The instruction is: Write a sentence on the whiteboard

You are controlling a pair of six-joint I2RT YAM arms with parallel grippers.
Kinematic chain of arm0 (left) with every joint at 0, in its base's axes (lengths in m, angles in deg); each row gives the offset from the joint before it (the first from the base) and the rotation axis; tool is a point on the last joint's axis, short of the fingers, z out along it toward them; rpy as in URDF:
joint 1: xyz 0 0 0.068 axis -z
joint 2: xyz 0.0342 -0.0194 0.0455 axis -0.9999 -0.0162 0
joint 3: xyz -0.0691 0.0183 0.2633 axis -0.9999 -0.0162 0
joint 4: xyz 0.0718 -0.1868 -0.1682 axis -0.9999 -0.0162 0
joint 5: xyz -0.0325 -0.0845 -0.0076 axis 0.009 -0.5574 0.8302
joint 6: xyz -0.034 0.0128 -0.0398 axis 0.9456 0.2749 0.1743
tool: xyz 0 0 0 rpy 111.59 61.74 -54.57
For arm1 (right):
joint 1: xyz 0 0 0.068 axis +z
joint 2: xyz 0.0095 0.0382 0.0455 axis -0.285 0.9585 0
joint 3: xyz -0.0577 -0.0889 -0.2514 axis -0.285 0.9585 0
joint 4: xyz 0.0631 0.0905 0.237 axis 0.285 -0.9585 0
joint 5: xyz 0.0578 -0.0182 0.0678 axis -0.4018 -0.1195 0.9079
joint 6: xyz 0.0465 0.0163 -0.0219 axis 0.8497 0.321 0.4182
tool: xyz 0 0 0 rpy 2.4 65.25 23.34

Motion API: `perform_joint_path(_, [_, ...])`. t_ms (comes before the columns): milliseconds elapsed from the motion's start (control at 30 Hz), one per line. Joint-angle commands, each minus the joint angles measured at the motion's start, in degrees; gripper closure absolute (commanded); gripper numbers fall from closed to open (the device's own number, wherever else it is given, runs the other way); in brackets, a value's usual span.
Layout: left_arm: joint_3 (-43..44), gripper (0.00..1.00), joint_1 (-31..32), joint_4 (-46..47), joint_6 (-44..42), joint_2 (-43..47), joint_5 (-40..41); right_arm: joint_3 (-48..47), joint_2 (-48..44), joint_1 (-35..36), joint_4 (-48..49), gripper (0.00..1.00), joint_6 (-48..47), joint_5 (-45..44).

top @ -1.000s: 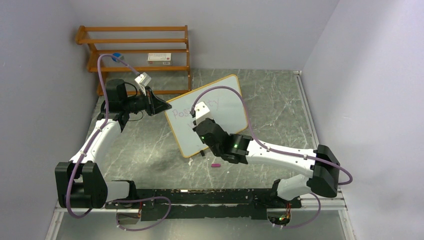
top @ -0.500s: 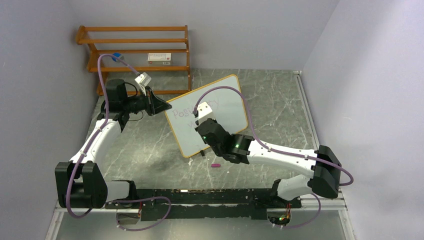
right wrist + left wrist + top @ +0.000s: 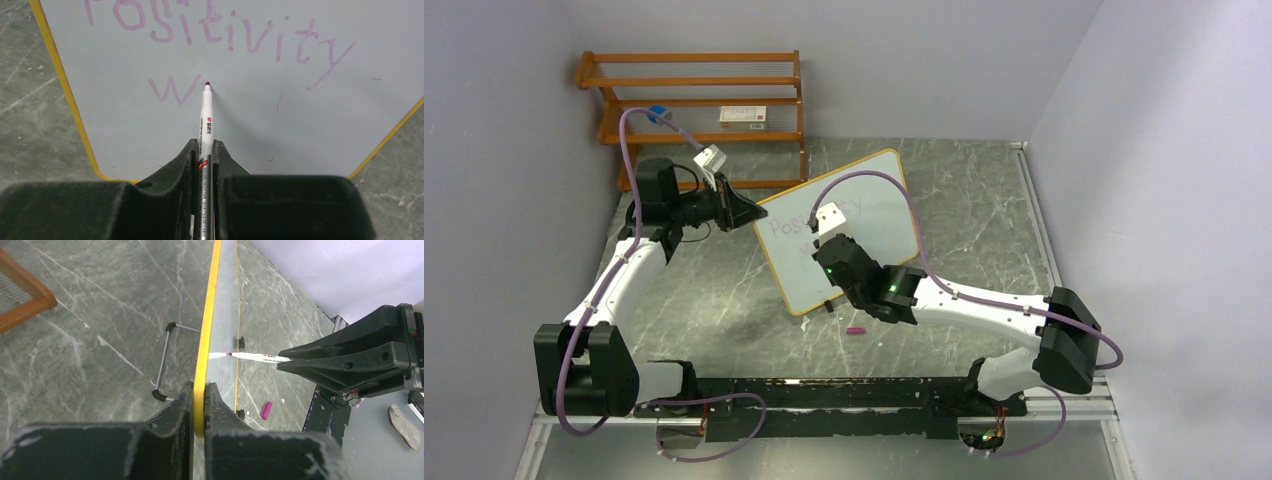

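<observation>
The whiteboard (image 3: 879, 225) stands tilted on the table, and its yellow-looking frame shows edge-on in the left wrist view (image 3: 207, 315). My left gripper (image 3: 199, 390) is shut on the board's left edge (image 3: 759, 222). My right gripper (image 3: 204, 147) is shut on a white marker (image 3: 206, 115). The marker tip touches the board at the upper right end of a purple "w". The sentence (image 3: 225, 35) reads "Positivity" on the top line, with only "w" below it. In the top view my right wrist (image 3: 829, 245) covers part of the writing. The marker also shows in the left wrist view (image 3: 250, 356).
A purple marker cap (image 3: 856, 329) lies on the table in front of the board and shows in the left wrist view (image 3: 266, 410). A wooden shelf rack (image 3: 694, 100) holding a small box (image 3: 744, 115) stands at the back left. Grey walls close in on both sides.
My right arm has shifted slightly, with its elbow drawn a little to the left, while the marker stays at the board. My left arm and the board have not moved.
</observation>
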Motion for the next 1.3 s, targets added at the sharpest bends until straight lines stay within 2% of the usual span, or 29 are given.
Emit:
perform_joint_path(0, [0.06,0.95,0.79,-1.76,-4.65,-0.62,2.76,-0.41,0.74,-1.03,2.72,1.0,0.82,0.48])
perform_joint_path(433, [0.06,0.95,0.79,-1.85,-4.57,-0.52,2.85,-0.27,-0.36,-1.7,3.53,1.0,1.36,0.8])
perform_joint_path(800, [0.15,0.95,0.79,-2.18,-4.75,-0.44,3.42,1.48,-4.46,-1.56,-0.72,1.0,3.11,2.13])
perform_joint_path(1000, [0.1,0.95,0.79,-2.27,-4.94,-0.52,3.53,2.18,-4.0,-1.47,-2.34,1.0,4.72,4.56])
perform_joint_path(1267, [0.15,0.95,0.84,-2.2,-4.93,-0.44,3.39,1.57,-2.44,-1.49,-0.94,1.0,4.54,3.4])
